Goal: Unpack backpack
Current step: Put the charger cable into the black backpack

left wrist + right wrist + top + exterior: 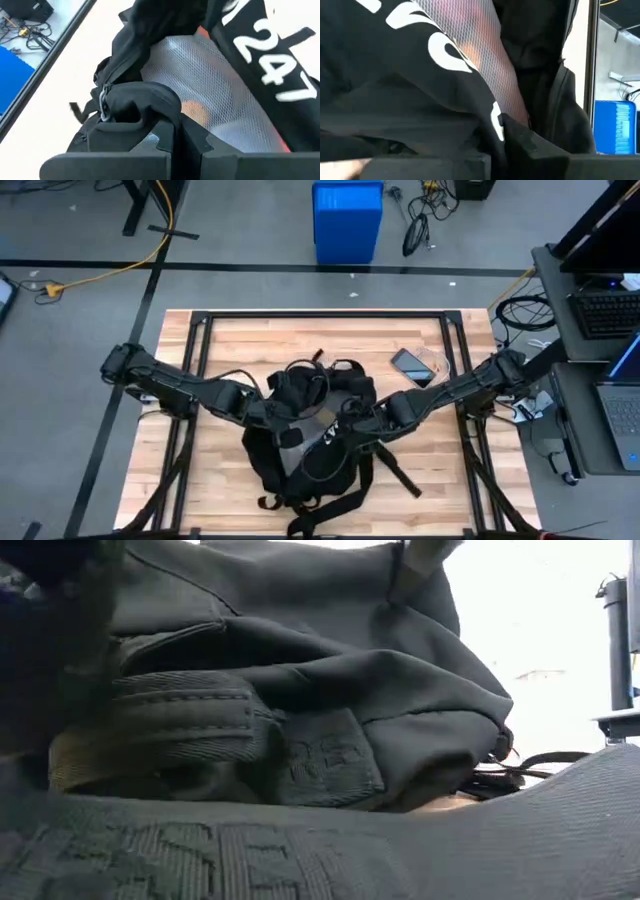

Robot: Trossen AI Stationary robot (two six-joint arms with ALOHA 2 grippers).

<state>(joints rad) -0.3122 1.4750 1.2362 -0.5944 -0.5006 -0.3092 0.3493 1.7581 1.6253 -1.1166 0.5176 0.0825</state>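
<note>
Backpack (310,435) on table (440,480) | both claws at its mouth, grip unclear | step: opening | next: reach inside

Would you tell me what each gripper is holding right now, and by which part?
Both hold the backpack: the left gripper pinches black fabric by its zipper opening, the right gripper pinches the lettered fabric edge.

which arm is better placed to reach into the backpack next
Probably the left. Its gripper looks straight at the backpack opening, where white mesh lining shows. The right gripper is pressed against the lettered outer fabric.
</note>
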